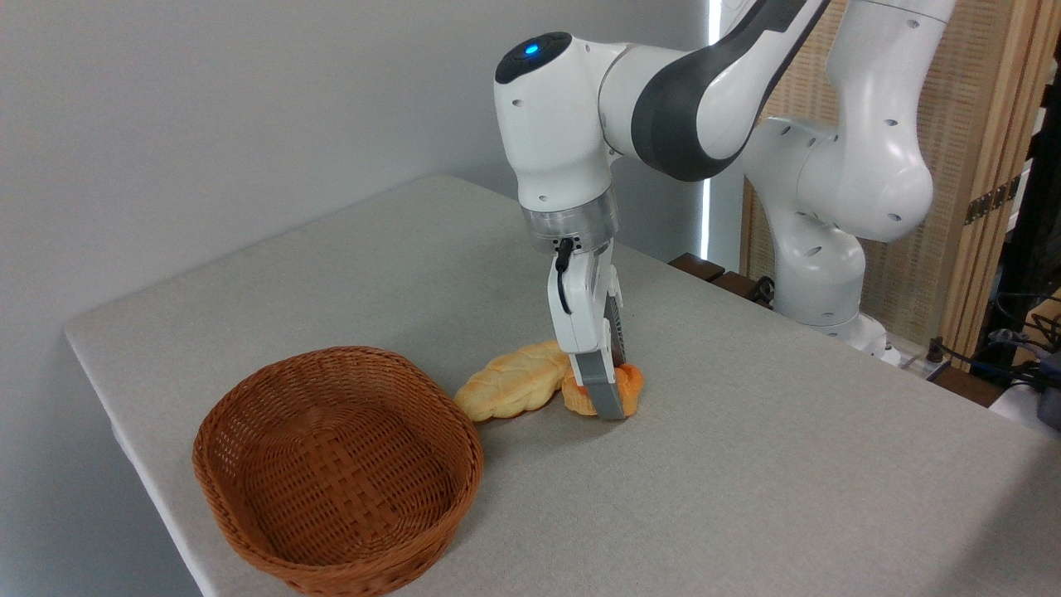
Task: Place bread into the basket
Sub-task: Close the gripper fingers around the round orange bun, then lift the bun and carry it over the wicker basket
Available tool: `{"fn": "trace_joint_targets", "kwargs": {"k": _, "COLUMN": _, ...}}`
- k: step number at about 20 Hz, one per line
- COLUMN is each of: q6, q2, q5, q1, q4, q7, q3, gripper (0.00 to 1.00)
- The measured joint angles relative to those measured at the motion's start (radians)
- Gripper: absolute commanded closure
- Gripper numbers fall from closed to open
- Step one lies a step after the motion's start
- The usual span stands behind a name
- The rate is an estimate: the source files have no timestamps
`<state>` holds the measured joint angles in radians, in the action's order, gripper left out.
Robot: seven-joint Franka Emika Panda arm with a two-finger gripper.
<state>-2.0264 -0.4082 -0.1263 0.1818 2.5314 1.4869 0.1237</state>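
The basket sits nearest, nothing in it; behind it the gripper straddles the bun, not yet clamped, beside a loaf.

Wall: plain pale grey, filling the upper left of the frame.
Table: light grey cloth-like top, running from lower left to right edge.
Light strip: thin bright vertical line, upper centre-right.
Screen: woven straw-coloured panel in a wooden frame, upper right.
Cables: dark tangle at the right edge, details unclear.
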Motion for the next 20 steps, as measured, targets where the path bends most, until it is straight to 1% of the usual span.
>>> {"fn": "trace_joint_targets", "kwargs": {"k": 2, "q6": 0.000, "q2": 0.000, "q5": 0.000, "q1": 0.000, "q4": 0.000, "q7": 0.000, "q3": 0.000, "gripper": 0.51}}
{"fn": "trace_joint_targets", "kwargs": {"k": 3, "q6": 0.000, "q2": 0.000, "q5": 0.000, "q1": 0.000, "q4": 0.000, "q7": 0.000, "q3": 0.000, "gripper": 0.53}}
{"fn": "trace_joint_targets", "kwargs": {"k": 16, "q6": 0.000, "q2": -0.001, "q5": 0.002, "q1": 0.000, "q4": -0.002, "q7": 0.000, "q3": 0.000, "gripper": 0.53}}
{"fn": "trace_joint_targets", "kwargs": {"k": 17, "q6": -0.002, "q2": -0.001, "q5": 0.012, "q1": 0.000, "q4": -0.005, "q7": 0.000, "q3": 0.000, "gripper": 0.53}}
{"fn": "trace_joint_targets", "kwargs": {"k": 20, "q6": -0.009, "q2": -0.003, "q5": 0.068, "q1": -0.001, "q4": -0.031, "q7": -0.001, "q3": 0.001, "gripper": 0.53}}
